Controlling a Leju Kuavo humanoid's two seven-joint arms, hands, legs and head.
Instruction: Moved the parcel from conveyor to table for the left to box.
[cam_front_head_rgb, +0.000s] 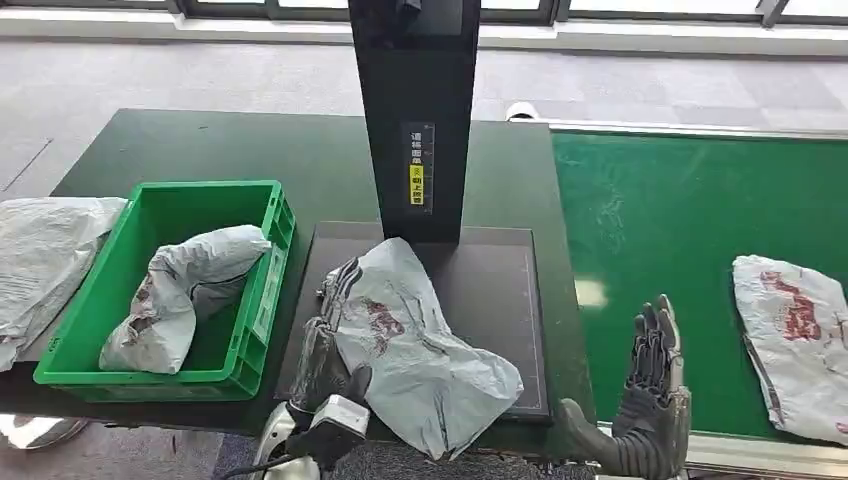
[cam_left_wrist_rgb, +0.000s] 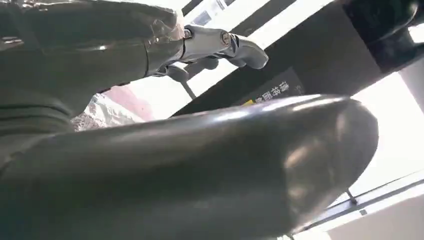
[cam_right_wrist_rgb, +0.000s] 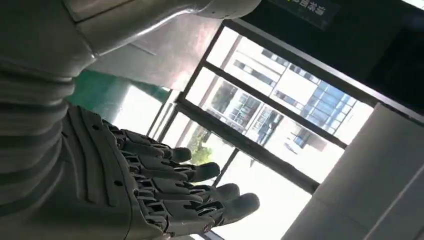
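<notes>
Left hand (cam_front_head_rgb: 325, 350): open, at the edge of the grey parcel (cam_front_head_rgb: 420, 345) on the black pad (cam_front_head_rgb: 500, 300).
Right hand (cam_front_head_rgb: 650, 385): fingers spread, holding nothing, near the conveyor (cam_front_head_rgb: 660, 210).

Grey plastic parcel (cam_front_head_rgb: 415, 345) with a dark red printed smudge, on a black pad (cam_front_head_rgb: 500, 300) edged with a thin pale grid line. Bright green crate (cam_front_head_rgb: 258, 262) with a white label, holding another grey, red-marked bag (cam_front_head_rgb: 175, 300). Dark green table (cam_front_head_rgb: 300, 165); brighter green conveyor belt (cam_front_head_rgb: 660, 220) with a silver rim. White-grey parcel with red print (cam_front_head_rgb: 795, 340) on the belt. Black post (cam_front_head_rgb: 415, 110) bearing white characters and a yellow sticker. Dark grey fingers (cam_front_head_rgb: 652, 345), silver wrist.
</notes>
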